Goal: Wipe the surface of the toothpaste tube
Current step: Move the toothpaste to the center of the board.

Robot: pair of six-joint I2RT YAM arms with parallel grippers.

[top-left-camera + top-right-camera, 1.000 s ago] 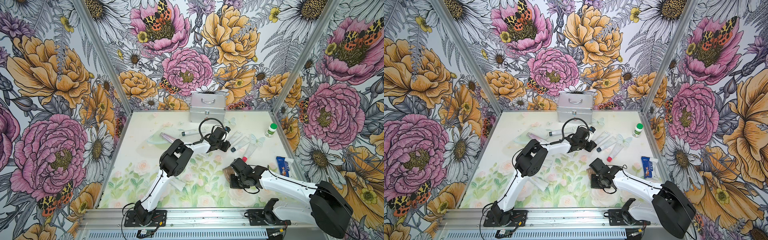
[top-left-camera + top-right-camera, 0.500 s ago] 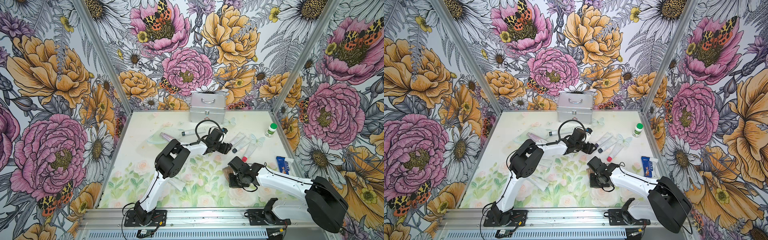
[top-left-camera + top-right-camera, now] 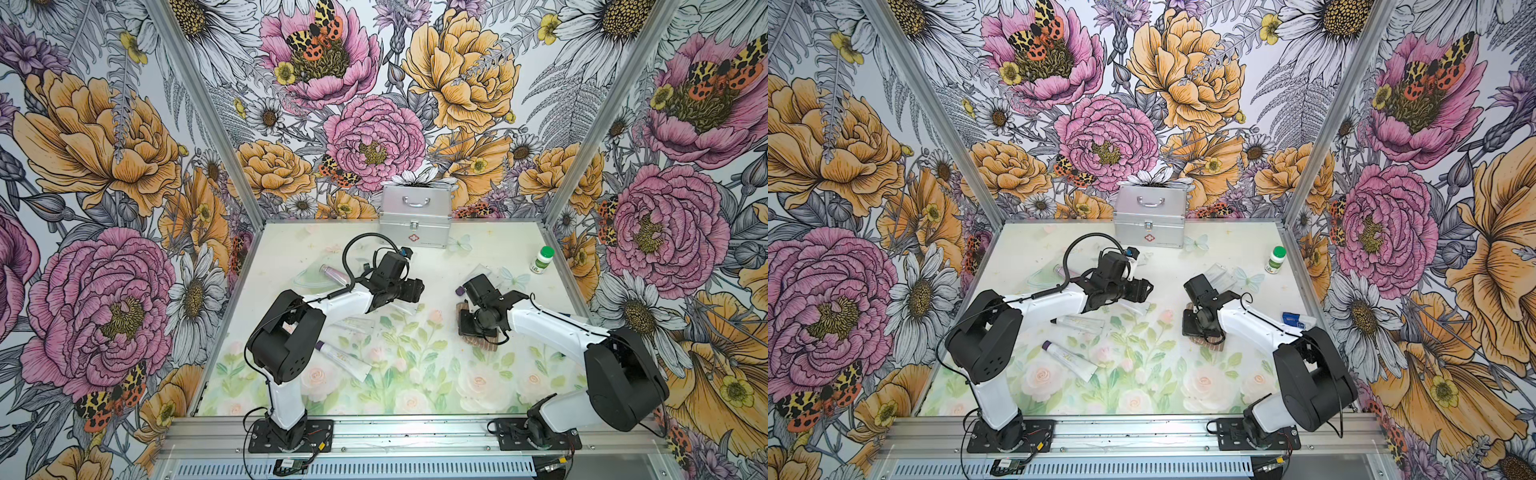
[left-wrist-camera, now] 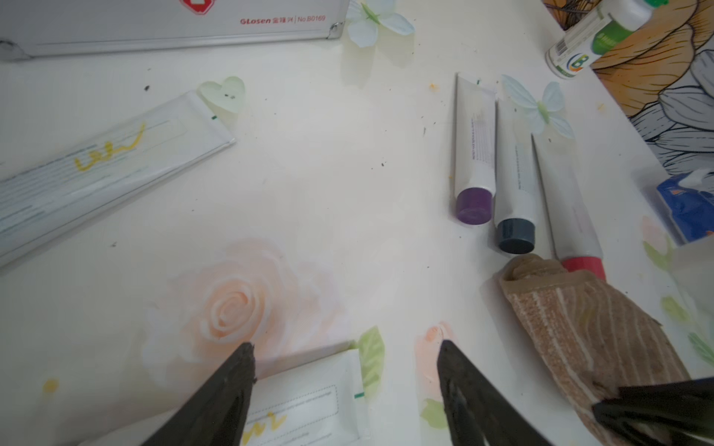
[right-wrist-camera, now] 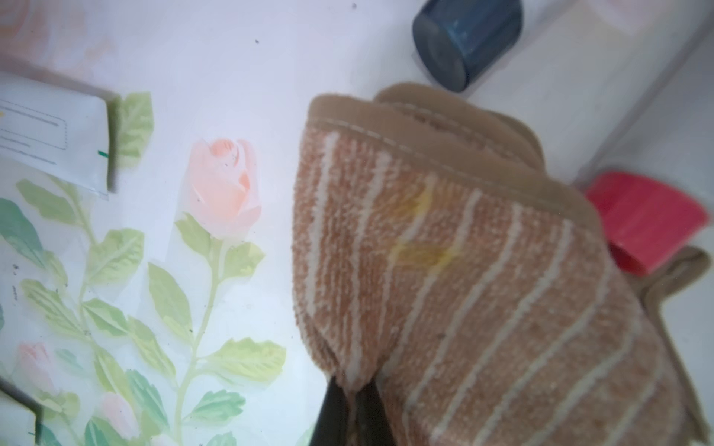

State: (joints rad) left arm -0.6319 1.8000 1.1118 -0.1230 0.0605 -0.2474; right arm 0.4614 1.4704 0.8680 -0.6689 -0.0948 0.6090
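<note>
Walls: flowered paper closed in a pale, rose-printed table [image 3: 415, 386] on three sides.
Top views, counted: one silver first-aid case [image 3: 414, 218] at the back, one green-capped bottle [image 3: 542, 261], two arms.
Top views, hidden: the left gripper [image 3: 417, 289] covered most of the marked toothpaste tube [image 3: 1136, 308]. The right gripper [image 3: 473, 330] sat over a striped cloth [image 3: 486, 340], and its jaws were unreadable from above.
Left wrist, gripper: the fingers [image 4: 239, 382] stood apart, gripping nothing. The marked toothpaste tube [image 4: 309, 409] lay on the table beneath the gap, its cap end cut off.
Left wrist, counted: five tubes. Two were scribbled yellow, this one and a second scribbled tube [image 4: 96, 166]. Three lay side by side: purple-capped tube [image 4: 474, 154], dark-blue-capped tube [image 4: 515, 181], red-capped tube [image 4: 568, 208].
Left wrist, hidden: the cloth overlapped the red cap.
Right wrist, gripper: the jaws were clamped on the striped cloth [image 5: 483, 289], which bore yellow smears. The fingers [image 5: 332, 409] barely showed.
Right wrist, blurred: two caps and one tube corner.
</note>
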